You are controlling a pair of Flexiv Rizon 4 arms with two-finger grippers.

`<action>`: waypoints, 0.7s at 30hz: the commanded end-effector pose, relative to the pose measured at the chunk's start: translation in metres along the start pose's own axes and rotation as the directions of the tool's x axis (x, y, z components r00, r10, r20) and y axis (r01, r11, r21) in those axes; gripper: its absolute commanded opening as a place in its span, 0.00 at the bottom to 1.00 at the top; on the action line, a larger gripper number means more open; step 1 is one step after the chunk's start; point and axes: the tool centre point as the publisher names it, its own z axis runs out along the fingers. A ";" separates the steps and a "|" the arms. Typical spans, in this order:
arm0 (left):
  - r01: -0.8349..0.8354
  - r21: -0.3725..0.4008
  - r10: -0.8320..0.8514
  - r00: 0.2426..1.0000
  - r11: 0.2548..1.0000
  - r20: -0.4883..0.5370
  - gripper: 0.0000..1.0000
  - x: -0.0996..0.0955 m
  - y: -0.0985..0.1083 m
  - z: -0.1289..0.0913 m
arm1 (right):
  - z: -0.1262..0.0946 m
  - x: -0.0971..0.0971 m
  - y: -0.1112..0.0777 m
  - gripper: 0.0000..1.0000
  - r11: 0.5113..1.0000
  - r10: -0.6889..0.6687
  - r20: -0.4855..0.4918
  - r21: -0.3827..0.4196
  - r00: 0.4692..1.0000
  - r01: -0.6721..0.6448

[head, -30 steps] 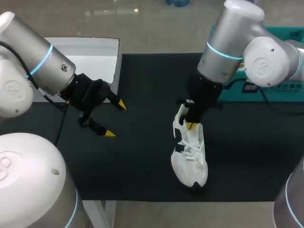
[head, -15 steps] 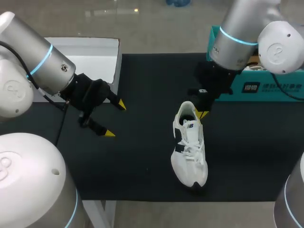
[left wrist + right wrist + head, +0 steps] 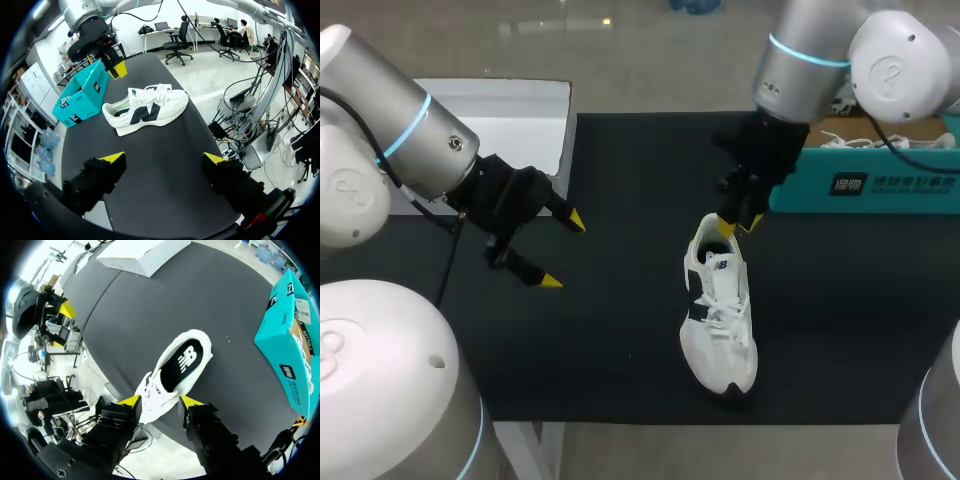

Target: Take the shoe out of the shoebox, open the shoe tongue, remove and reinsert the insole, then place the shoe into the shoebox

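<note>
Head view: white box [image 3: 510, 120], teal shoebox [image 3: 880, 186]

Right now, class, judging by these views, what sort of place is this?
Probably a robotics lab bench: the left gripper and right gripper hang over a black table holding a white shoe and a teal shoebox.

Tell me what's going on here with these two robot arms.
The white shoe stands on the black mat, out of the teal shoebox, its insole inside. The right hand hovers open over the shoe's heel, not gripping it. The left hand hangs open off to the side, holding nothing.
</note>
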 end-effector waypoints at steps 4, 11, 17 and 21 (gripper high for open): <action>0.000 -0.003 0.000 1.000 1.000 -0.001 1.00 0.000 0.000 0.001 | 0.001 0.000 0.002 1.00 1.000 0.001 0.000 0.005 1.000 -0.001; 0.000 -0.003 0.000 1.000 1.000 -0.001 1.00 0.000 0.000 0.001 | 0.014 -0.007 0.007 1.00 0.889 -0.455 0.018 0.070 0.890 0.453; 0.000 -0.003 0.000 1.000 1.000 -0.001 1.00 0.000 0.000 0.001 | 0.005 -0.013 0.005 1.00 0.627 -0.769 0.073 -0.104 0.635 0.772; 0.000 -0.003 0.000 1.000 1.000 -0.001 1.00 0.000 0.000 0.001 | -0.018 -0.009 0.011 1.00 0.511 -0.835 0.179 -0.096 0.520 0.854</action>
